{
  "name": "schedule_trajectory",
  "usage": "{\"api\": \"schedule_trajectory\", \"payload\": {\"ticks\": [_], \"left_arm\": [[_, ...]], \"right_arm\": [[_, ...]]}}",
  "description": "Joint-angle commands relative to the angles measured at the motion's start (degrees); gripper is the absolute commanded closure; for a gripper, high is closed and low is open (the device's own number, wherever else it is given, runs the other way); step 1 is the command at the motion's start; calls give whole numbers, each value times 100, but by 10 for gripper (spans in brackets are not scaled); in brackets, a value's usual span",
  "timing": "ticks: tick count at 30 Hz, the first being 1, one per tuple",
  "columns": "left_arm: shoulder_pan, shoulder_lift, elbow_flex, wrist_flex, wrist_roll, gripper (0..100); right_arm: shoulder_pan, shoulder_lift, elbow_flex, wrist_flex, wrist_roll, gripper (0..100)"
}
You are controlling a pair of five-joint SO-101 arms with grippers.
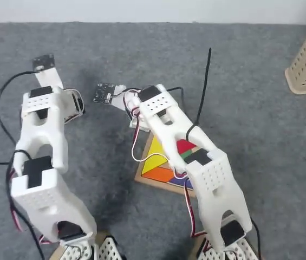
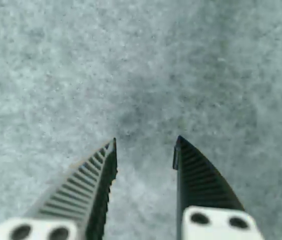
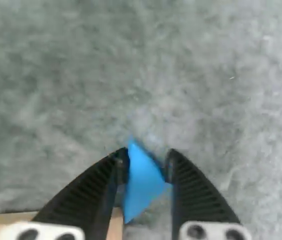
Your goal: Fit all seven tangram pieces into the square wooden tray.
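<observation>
Closing its fingers on a blue piece (image 3: 140,186), my right gripper (image 3: 145,156) sits low over the grey counter (image 1: 250,81), just beyond one edge of the tray (image 1: 143,179). I cannot tell whether the piece is lifted or touches the counter. In the high view the right arm lies across the tray, where yellow (image 1: 155,160), orange (image 1: 161,174), red (image 1: 185,146), green (image 1: 187,154) and purple (image 1: 182,183) pieces lie flat. My left gripper (image 2: 145,142) hangs spread and empty over bare counter, well apart from the tray. I judge the step in hand to be closing on the blue piece beside the tray. The next move calls for drawing the gripper back over the tray, turning the piece to match the gap, lowering it flat, then releasing.
</observation>
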Motion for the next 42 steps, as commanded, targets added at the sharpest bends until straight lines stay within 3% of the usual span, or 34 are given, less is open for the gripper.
{"api": "schedule_trajectory", "payload": {"ticks": [1, 8, 12, 22, 27, 37, 42], "left_arm": [[44, -105, -40, -70, 18, 823], [44, -97, -40, -70, 18, 823], [44, -88, -40, -88, 18, 823], [35, -97, -48, -97, 18, 823], [35, -97, -48, -88, 18, 823], [35, -114, -48, -79, 18, 823], [35, -123, -48, -79, 18, 823]], "right_arm": [[374, -66, -281, 110, 62, 949], [620, -224, -686, 171, -651, 961], [910, -567, -1310, 699, -1073, 961], [1481, -936, -1873, 1631, -1222, 961], [1393, -470, -1890, 1622, -2066, 953], [611, -145, -1908, 1947, -4826, 799], [497, 110, -1908, 1938, -5292, 782]]}}
